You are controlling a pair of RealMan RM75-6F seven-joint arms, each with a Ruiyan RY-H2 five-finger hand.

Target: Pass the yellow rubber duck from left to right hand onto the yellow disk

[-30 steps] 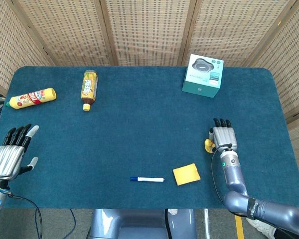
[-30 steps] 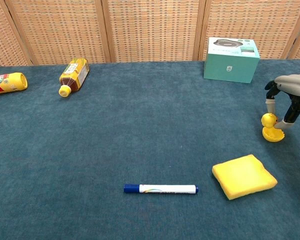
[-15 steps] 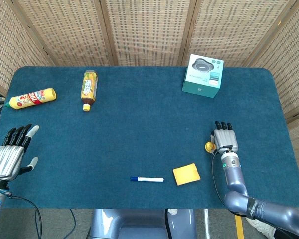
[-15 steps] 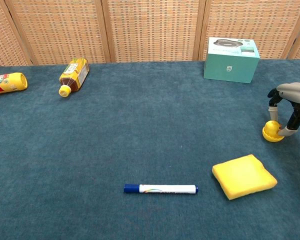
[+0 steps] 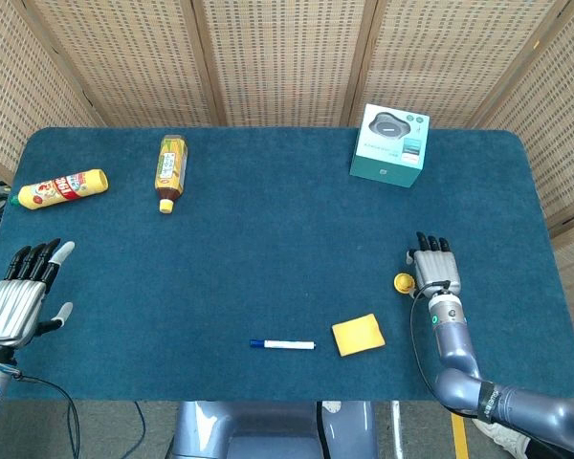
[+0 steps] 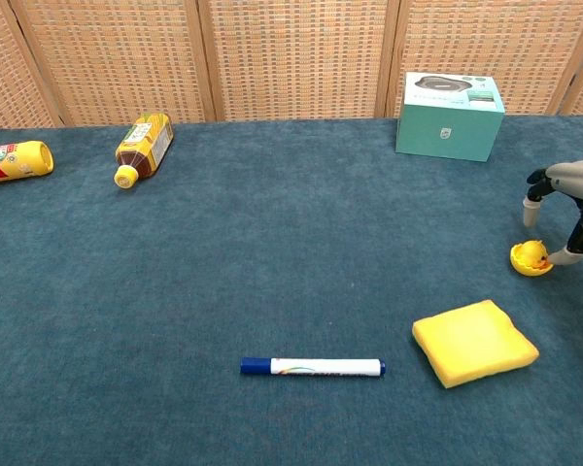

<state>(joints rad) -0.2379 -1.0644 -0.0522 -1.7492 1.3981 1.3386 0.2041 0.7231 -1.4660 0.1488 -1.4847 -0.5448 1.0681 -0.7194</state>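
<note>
The yellow rubber duck point(image 5: 403, 281) point(image 6: 531, 257) sits on the yellow disk at the right of the blue tabletop. My right hand point(image 5: 434, 270) point(image 6: 573, 189) hovers just right of it with fingers spread. Its thumb tip sits beside the duck and the other fingers are lifted clear, so the hand holds nothing. The yellow sponge point(image 5: 358, 335) point(image 6: 474, 342), a flat yellow pad, lies nearer the front edge, left of the duck and apart from it. My left hand point(image 5: 17, 296) rests open at the table's left edge, seen only in the head view.
A blue-capped marker point(image 5: 282, 343) point(image 6: 312, 366) lies left of the sponge. Two bottles point(image 5: 170, 170) point(image 5: 61, 187) lie at the back left. A teal box point(image 5: 390, 144) point(image 6: 450, 115) stands at the back right. Wicker screens close off the back.
My right hand's fingers have come off the duck and the hand has drawn slightly right. The duck has dropped onto the yellow disk. My left hand has not moved.
</note>
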